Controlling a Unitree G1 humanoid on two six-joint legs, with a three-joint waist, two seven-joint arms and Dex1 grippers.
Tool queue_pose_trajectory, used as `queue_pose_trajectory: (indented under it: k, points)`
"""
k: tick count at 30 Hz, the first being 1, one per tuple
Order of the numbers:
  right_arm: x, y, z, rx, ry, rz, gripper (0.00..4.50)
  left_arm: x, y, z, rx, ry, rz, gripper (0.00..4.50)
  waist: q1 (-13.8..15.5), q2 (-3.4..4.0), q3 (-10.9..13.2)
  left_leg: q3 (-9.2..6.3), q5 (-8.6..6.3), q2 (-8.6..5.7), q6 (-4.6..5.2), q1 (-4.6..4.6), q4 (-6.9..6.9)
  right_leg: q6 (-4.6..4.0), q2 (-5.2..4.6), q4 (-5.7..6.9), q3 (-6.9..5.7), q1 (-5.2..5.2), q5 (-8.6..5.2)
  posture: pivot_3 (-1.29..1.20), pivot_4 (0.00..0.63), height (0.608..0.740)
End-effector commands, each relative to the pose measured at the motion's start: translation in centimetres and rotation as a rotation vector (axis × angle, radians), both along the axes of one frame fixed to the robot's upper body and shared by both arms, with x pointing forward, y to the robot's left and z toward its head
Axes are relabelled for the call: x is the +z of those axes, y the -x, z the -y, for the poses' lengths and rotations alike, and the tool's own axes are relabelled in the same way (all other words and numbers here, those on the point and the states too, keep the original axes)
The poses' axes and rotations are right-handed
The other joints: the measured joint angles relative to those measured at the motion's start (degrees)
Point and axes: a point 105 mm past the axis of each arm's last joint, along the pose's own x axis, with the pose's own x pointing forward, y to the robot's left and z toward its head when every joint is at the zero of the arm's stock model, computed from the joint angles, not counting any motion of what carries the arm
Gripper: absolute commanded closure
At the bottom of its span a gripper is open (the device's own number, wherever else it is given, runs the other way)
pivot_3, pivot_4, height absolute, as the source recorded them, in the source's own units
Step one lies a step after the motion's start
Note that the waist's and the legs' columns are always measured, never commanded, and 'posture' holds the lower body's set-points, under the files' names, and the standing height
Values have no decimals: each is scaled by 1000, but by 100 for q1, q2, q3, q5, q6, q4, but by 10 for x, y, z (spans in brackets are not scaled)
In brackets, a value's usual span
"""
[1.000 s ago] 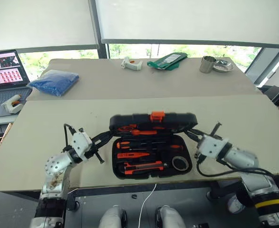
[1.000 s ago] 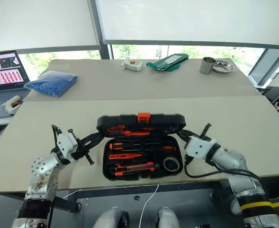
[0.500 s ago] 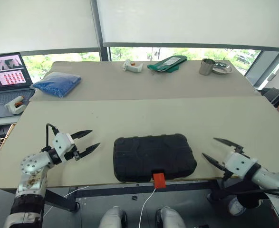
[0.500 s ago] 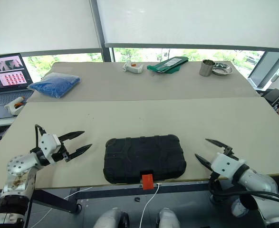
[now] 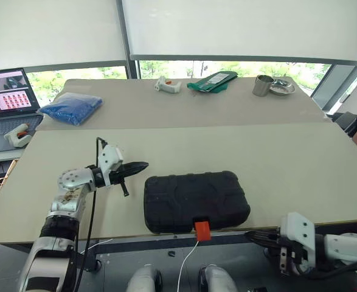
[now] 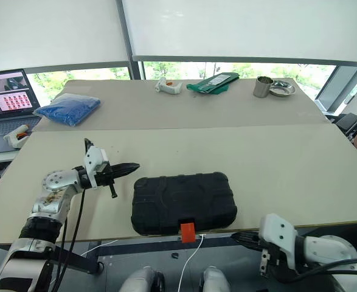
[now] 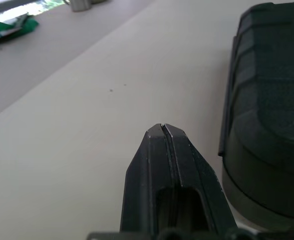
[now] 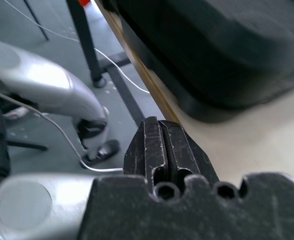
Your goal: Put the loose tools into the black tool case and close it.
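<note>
Tool case [image 5: 196, 201] lies shut at the front edge of the bench [image 5: 287, 158], its orange latch [image 5: 201, 230] hanging over. Both jaws are pressed together, empty: left gripper [image 5: 143, 165] just beside the case, right gripper [image 5: 251, 235] low by the edge. If the latch is not clicked, the lid may pop open, or a bump could push the case off.

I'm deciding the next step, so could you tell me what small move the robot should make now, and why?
Probably bring the right end effector across to the orange latch and press it home. The tool case lies closed on the table, yet the latch sticks out over the table's front edge, seemingly unfastened. Both end effectors are shut and empty, the right end effector sitting below the table edge.
</note>
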Motion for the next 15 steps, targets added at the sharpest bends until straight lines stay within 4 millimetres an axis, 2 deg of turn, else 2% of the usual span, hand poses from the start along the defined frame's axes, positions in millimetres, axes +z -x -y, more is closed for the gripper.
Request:
queue_pose_trajectory:
  k: [1,9,15]
  points:
    - [0,-9,-13,19,6,0,4457,10,-8,4,-6,0,-4,4500,10,-6,3,0,0,0,0,-1,0,1,0,0,0,0,1,0,150,740]
    - [9,-62,-26,-2,26,114,4457,5,-12,6,-27,-1,-113,4500,-40,-21,12,1,2,0,0,-8,14,3,4,2,2,-5,13,0,150,740]
    - [31,-115,-33,-96,-1,253,4457,2,-11,1,12,23,-120,4500,-79,-21,13,1,8,9,-12,-13,10,0,23,9,5,-16,16,0,150,740]
